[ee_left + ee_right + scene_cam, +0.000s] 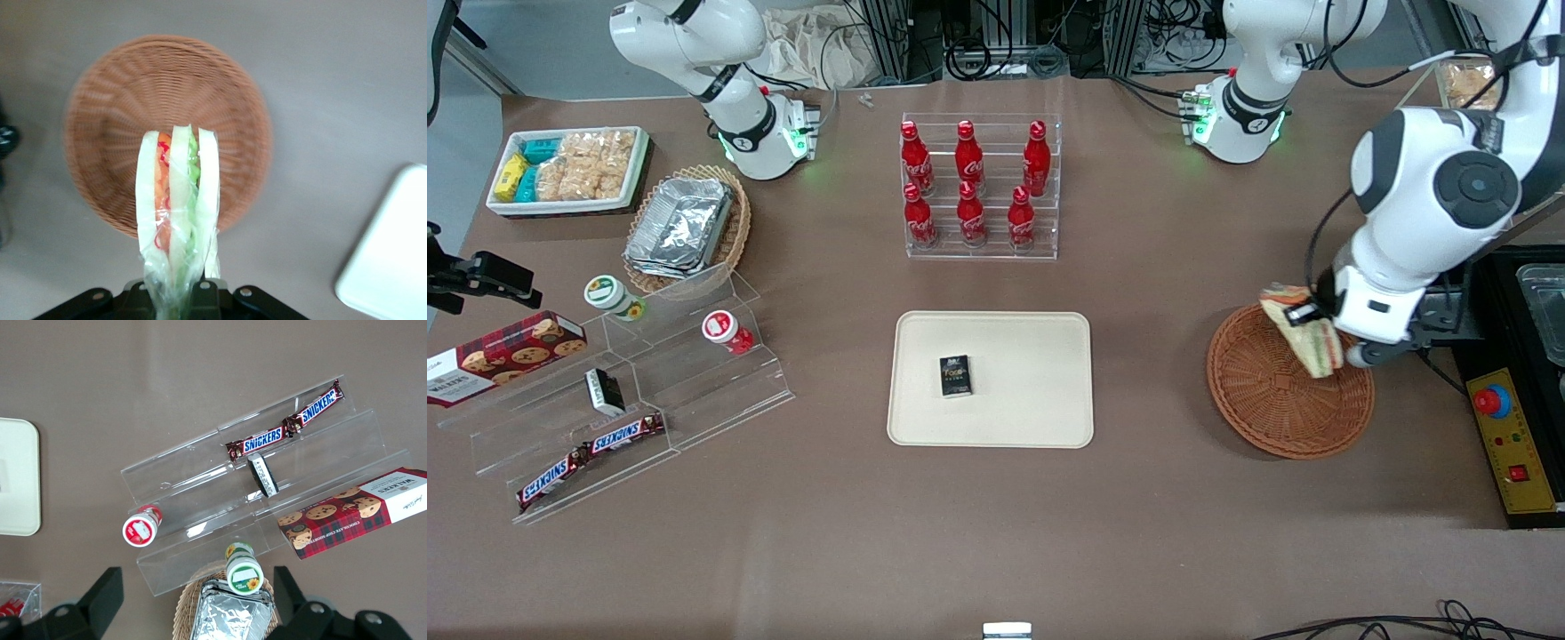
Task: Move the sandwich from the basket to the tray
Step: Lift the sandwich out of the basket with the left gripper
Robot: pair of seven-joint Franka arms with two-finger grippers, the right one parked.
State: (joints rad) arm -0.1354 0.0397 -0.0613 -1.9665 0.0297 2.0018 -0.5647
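We see the gripper (1307, 313) pinching the sandwich (177, 207), lifted clear above the basket (1280, 396), well apart from the tray (1040, 404) holding a small black box (955, 375)

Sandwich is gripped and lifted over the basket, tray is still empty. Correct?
Not quite: the tray is not empty. The front view shows a small dark box lying on it. The rest holds: the gripper is shut on the sandwich, which hangs above the basket, as the left wrist view shows.
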